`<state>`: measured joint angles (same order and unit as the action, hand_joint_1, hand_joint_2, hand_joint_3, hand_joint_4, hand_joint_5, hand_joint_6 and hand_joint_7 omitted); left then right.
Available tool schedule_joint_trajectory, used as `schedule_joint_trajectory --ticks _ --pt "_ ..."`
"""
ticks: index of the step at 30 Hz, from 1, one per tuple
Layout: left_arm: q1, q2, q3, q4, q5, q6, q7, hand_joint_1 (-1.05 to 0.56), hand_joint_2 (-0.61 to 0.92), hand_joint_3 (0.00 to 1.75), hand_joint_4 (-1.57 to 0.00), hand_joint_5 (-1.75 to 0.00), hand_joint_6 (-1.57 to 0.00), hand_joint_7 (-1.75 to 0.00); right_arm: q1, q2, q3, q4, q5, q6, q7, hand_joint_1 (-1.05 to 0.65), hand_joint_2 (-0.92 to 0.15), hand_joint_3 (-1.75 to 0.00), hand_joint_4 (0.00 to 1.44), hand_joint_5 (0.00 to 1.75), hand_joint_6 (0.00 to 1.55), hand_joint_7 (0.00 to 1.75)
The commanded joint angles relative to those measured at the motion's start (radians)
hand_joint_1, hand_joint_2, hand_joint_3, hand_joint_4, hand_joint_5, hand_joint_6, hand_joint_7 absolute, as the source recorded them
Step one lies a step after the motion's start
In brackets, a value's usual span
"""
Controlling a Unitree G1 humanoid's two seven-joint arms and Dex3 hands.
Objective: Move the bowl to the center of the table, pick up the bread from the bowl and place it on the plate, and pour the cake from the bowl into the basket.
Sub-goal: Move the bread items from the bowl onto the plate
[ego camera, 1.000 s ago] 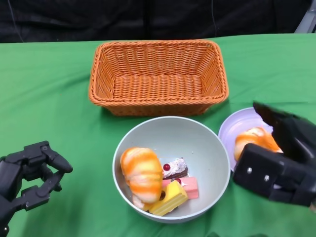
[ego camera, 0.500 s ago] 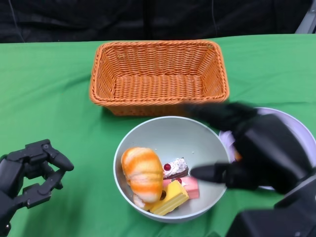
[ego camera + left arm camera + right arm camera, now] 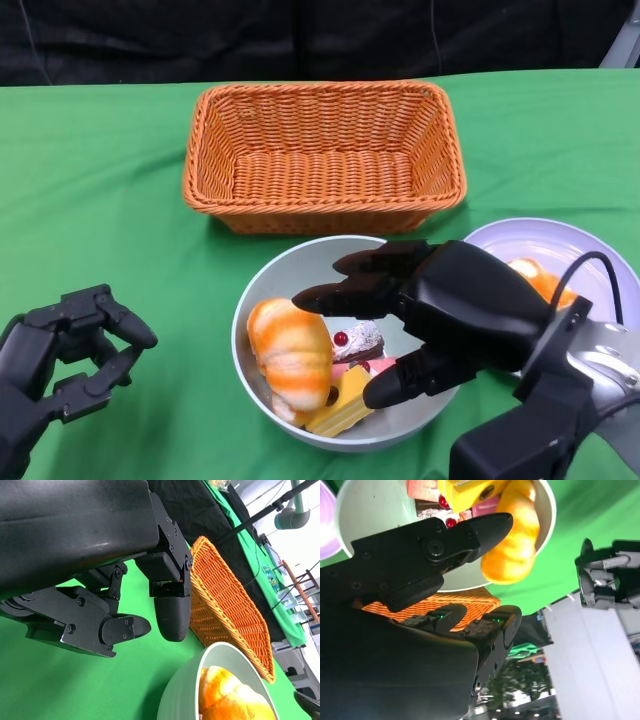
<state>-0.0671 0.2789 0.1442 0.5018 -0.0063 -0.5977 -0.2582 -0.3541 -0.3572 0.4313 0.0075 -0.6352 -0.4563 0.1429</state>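
The right hand (image 3: 440, 315) hovers empty, fingers spread, over the bowl (image 3: 300, 265) mid-table, reaching for the second bread (image 3: 290, 352) inside; next it must close on it, bound for the plate (image 3: 590, 250) beyond.

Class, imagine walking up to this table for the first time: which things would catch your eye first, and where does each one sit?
The right hand dominates, its fingers spread open over the pale bowl near the table's front. In the bowl lies a glossy orange bread beside small colourful cake pieces. Behind the bowl stands an orange wicker basket, and a purple plate holding another bread sits to the bowl's right.
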Motion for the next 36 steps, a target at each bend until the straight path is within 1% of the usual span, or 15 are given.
schedule_joint_trajectory --ticks 1,5,9,11,13,19,20,22,23,25,28,29,32,34,36 --pt "-0.001 0.007 0.002 0.005 -0.009 -0.014 0.008 -0.06 0.85 0.47 -0.75 -1.59 -0.79 -1.12 -0.061 0.009 0.023 0.113 -0.071 -0.083 -0.097 -0.63 -0.83 0.00 0.47 0.01 0.57 0.01" --pt "-0.002 0.001 -0.001 0.009 -0.031 -0.013 -0.010 -0.06 0.86 0.48 -0.75 -1.61 -0.78 -1.15 -0.140 0.026 0.055 0.275 -0.157 -0.182 -0.236 -0.64 -0.82 0.00 0.45 0.00 0.58 0.01" --pt "-0.003 0.001 -0.003 0.011 -0.037 -0.013 -0.013 -0.06 0.85 0.48 -0.75 -1.62 -0.77 -1.17 -0.166 0.030 0.062 0.330 -0.187 -0.219 -0.292 -0.64 -0.82 0.00 0.45 0.00 0.59 0.01" --pt "-0.005 -0.004 -0.005 0.013 -0.051 -0.014 -0.023 -0.06 0.86 0.49 -0.75 -1.63 -0.77 -1.18 -0.217 0.043 0.083 0.417 -0.234 -0.258 -0.387 -0.65 -0.82 0.00 0.44 0.00 0.57 0.00" --pt "-0.007 -0.007 -0.009 0.017 -0.057 -0.016 -0.025 -0.06 0.83 0.55 -0.76 -1.63 -0.74 -1.26 -0.264 0.056 0.105 0.500 -0.273 -0.292 -0.473 -0.68 -0.81 0.00 0.40 0.00 0.55 0.00" --pt "-0.007 -0.007 -0.010 0.018 -0.059 -0.017 -0.027 -0.06 0.81 0.60 -0.76 -1.63 -0.73 -1.29 -0.303 0.059 0.130 0.572 -0.303 -0.321 -0.554 -0.69 -0.81 0.00 0.39 0.00 0.54 0.00" --pt "-0.006 -0.011 -0.011 0.017 -0.064 -0.014 -0.029 -0.06 0.81 0.61 -0.76 -1.63 -0.73 -1.29 -0.328 0.068 0.147 0.613 -0.310 -0.349 -0.569 -0.69 -0.80 0.00 0.40 0.00 0.54 0.00" --pt "-0.006 -0.017 -0.012 0.018 -0.071 -0.016 -0.033 -0.11 0.89 0.42 -0.77 -1.65 -0.75 -1.23 -0.364 0.078 0.173 0.670 -0.325 -0.395 -0.600 -0.69 -0.82 -0.01 0.39 0.00 0.49 0.00" --pt "-0.007 -0.018 -0.012 0.022 -0.075 -0.024 -0.036 -0.13 0.91 0.38 -0.78 -1.66 -0.76 -1.21 -0.377 0.081 0.184 0.689 -0.337 -0.411 -0.626 -0.69 -0.82 -0.01 0.38 0.00 0.47 0.00" --pt "-0.010 -0.019 -0.011 0.027 -0.079 -0.035 -0.041 -0.16 0.92 0.34 -0.79 -1.66 -0.77 -1.19 -0.392 0.085 0.198 0.714 -0.353 -0.433 -0.671 -0.70 -0.82 0.00 0.38 0.00 0.45 0.00" --pt "-0.011 -0.017 -0.011 0.029 -0.078 -0.035 -0.042 -0.18 0.92 0.31 -0.79 -1.67 -0.77 -1.25 -0.409 0.088 0.220 0.747 -0.367 -0.459 -0.714 -0.70 -0.82 0.00 0.38 0.00 0.42 0.00" --pt "-0.009 -0.016 -0.012 0.026 -0.077 -0.024 -0.040 -0.19 0.92 0.32 -0.77 -1.69 -0.75 -1.28 -0.412 0.087 0.230 0.752 -0.375 -0.466 -0.724 -0.72 -0.84 -0.01 0.37 0.00 0.44 0.01" --pt "-0.005 -0.016 -0.012 0.016 -0.068 -0.007 -0.027 -0.09 0.92 0.40 -0.75 -1.71 -0.72 -1.30 -0.419 0.085 0.253 0.763 -0.388 -0.483 -0.746 -0.73 -0.85 -0.01 0.37 0.00 0.48 0.02" --pt "-0.004 -0.017 -0.011 0.013 -0.065 -0.003 -0.022 -0.04 0.82 0.63 -0.74 -1.70 -0.73 -1.25 -0.421 0.085 0.260 0.770 -0.391 -0.491 -0.755 -0.74 -0.85 -0.01 0.37 0.00 0.47 0.02" --pt "-0.010 -0.013 -0.011 0.030 -0.073 -0.029 -0.042 -0.02 0.78 0.69 -0.71 -1.73 -0.71 -1.28 -0.426 0.090 0.275 0.779 -0.404 -0.504 -0.772 -0.73 -0.86 -0.01 0.37 0.00 0.46 0.01"
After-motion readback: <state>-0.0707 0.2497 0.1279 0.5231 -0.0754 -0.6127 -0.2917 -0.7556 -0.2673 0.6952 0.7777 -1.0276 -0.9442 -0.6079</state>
